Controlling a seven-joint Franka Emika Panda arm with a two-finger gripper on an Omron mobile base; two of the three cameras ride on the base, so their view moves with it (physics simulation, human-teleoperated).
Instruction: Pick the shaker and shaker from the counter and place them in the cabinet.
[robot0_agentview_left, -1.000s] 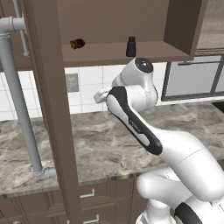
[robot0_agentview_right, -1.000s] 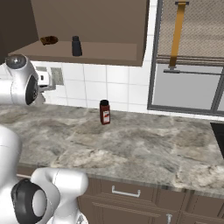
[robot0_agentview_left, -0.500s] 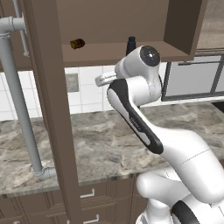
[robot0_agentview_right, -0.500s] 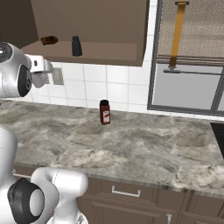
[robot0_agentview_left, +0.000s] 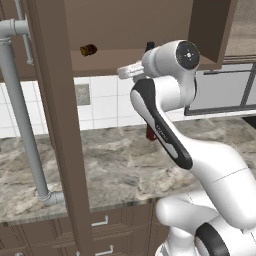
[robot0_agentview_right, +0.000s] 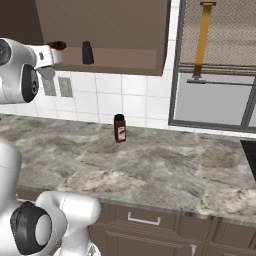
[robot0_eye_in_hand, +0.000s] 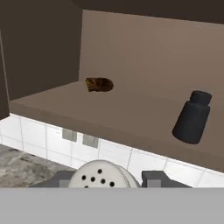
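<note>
Counting one black shaker (robot0_eye_in_hand: 192, 117), one pale shaker (robot0_eye_in_hand: 103, 174)

arm (robot0_agentview_left: 165, 135): glossy white rounded shells | joints: black bands, dark round end caps | base (robot0_agentview_right: 60, 220): white, bulbous | end effector (robot0_eye_in_hand: 113, 180): dark finger tips

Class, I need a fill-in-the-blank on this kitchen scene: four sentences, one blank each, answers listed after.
1. The black shaker stands on the base board of the ____.
2. The gripper is shut on the pale ____, whose top has holes.
3. The dark red bottle stands on the ____.
4. The small brown object lies to the ____ of the black shaker in the hand view.

Answers: cabinet; shaker; counter; left
</note>
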